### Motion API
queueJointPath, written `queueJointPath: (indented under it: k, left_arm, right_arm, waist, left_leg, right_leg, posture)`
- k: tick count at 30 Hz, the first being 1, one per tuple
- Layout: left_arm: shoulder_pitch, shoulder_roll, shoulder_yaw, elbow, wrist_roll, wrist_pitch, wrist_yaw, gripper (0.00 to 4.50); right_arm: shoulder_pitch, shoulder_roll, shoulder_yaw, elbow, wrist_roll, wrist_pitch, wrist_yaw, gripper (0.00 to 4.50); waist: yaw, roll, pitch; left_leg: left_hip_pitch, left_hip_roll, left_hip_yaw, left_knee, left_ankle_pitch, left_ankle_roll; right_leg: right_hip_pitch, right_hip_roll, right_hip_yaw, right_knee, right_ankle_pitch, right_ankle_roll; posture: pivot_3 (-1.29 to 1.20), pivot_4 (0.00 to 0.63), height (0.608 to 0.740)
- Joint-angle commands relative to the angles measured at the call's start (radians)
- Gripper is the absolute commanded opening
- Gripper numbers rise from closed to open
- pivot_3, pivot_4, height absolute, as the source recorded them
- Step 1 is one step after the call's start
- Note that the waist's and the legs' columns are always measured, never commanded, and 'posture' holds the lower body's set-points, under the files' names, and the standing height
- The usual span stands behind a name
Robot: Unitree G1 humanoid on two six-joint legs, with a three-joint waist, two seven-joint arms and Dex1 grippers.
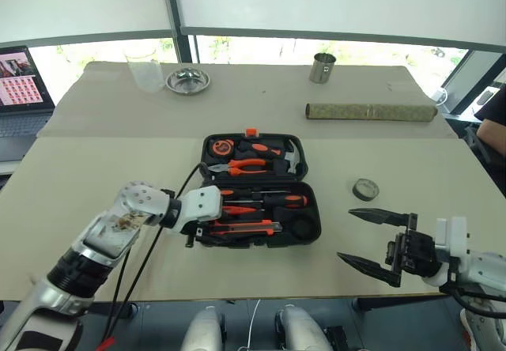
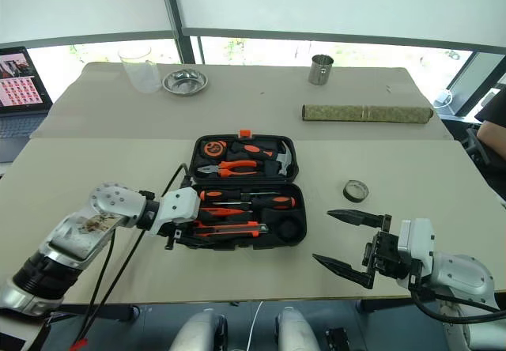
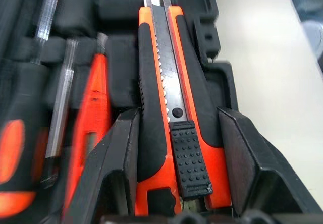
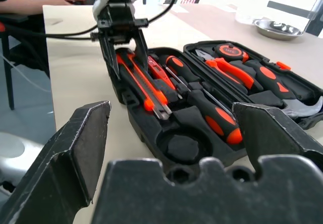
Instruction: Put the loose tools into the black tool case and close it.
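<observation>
Far edge of the table [image 1: 95, 177] has a clear plastic cup [image 1: 144, 67] right beside a small metal dish [image 1: 187, 80], plus a metal tin [image 1: 322, 68] further along. Long cardboard tube [image 1: 371, 111] lies flat nearby, laptop [image 1: 21, 90] off left.

One black plastic clamshell tool case [image 1: 312, 226] lies open, holding two orange-and-black-handled screwdrivers [image 1: 273, 200], one slim orange tester screwdriver [image 1: 239, 209], one orange-black utility knife [image 1: 251, 227], one pair of orange-handled pliers [image 1: 241, 165] and one hammer [image 1: 291, 158]. Outside it sit one small dark tape roll [image 1: 365, 189], one mottled green tube [image 1: 371, 111], one metal cup [image 1: 322, 68], one steel dish [image 1: 187, 81] and one clear beaker [image 1: 144, 69].
</observation>
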Motion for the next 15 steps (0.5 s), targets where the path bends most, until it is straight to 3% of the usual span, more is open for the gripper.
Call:
queueJointPath:
  k: [1, 8, 10, 11, 14, 15]
  left_arm:
    - [-0.003, -0.017, -0.027, -0.003, 0.022, -0.02, -0.016, 1.78]
    - [-0.001, -0.038, -0.037, 0.031, 0.03, 0.002, -0.042, 1.78]
    - [-0.003, -0.041, -0.028, 0.048, 0.03, -0.004, -0.039, 2.79]
    - [-0.005, -0.046, -0.021, 0.058, 0.029, -0.024, -0.037, 2.95]
    - [-0.016, -0.092, 0.03, 0.089, -0.004, -0.1, -0.018, 4.03]
    - [-0.021, -0.113, 0.057, 0.092, -0.031, -0.104, -0.009, 4.03]
  right_arm:
    - [0.014, 0.007, -0.037, -0.045, 0.013, -0.019, -0.023, 4.5]
    - [0.029, 0.007, -0.035, -0.057, 0.012, -0.021, -0.039, 4.5]
    - [0.022, 0.006, -0.031, -0.056, 0.012, -0.018, -0.044, 4.5]
    - [0.019, 0.006, -0.03, -0.054, 0.012, -0.018, -0.045, 4.5]
    - [0.009, 0.006, -0.025, -0.045, 0.01, -0.017, -0.046, 4.5]
    - [0.005, 0.007, -0.022, -0.042, 0.009, -0.018, -0.047, 4.5]
  waist:
    - [0.0, 0.0, 0.0]
    - [0.003, 0.0, 0.0]
    - [0.002, 0.0, 0.0]
    - [0.002, 0.0, 0.0]
    - [0.0, 0.0, 0.0]
    - [0.0, 0.0, 0.0]
  left_leg:
    - [0.0, 0.0, 0.0, 0.0, 0.0, 0.0]
    - [0.0, 0.0, -0.001, 0.0, 0.0, 0.0]
    - [0.0, 0.0, -0.001, 0.0, 0.0, 0.0]
    - [0.001, 0.0, -0.001, 0.0, 0.0, 0.0]
    - [0.001, 0.0, -0.001, 0.0, 0.0, 0.0]
    - [0.001, 0.0, -0.001, 0.0, 0.0, 0.0]
  right_leg:
    - [0.0, 0.0, 0.0, 0.0, 0.0, 0.0]
    - [0.001, 0.0, 0.0, 0.0, 0.0, 0.0]
    - [0.001, 0.0, 0.0, 0.0, 0.0, 0.0]
    - [0.001, 0.0, 0.0, 0.0, 0.0, 0.0]
    - [0.001, 0.0, 0.0, 0.0, 0.0, 0.0]
    - [0.001, 0.0, 0.0, 0.0, 0.0, 0.0]
  posture:
    - [0.0, 0.15, 0.74]
    - [0.0, 0.15, 0.74]
    - [0.0, 0.15, 0.74]
    - [0.0, 0.15, 0.74]
    - [0.0, 0.15, 0.74]
    - [0.0, 0.15, 0.74]
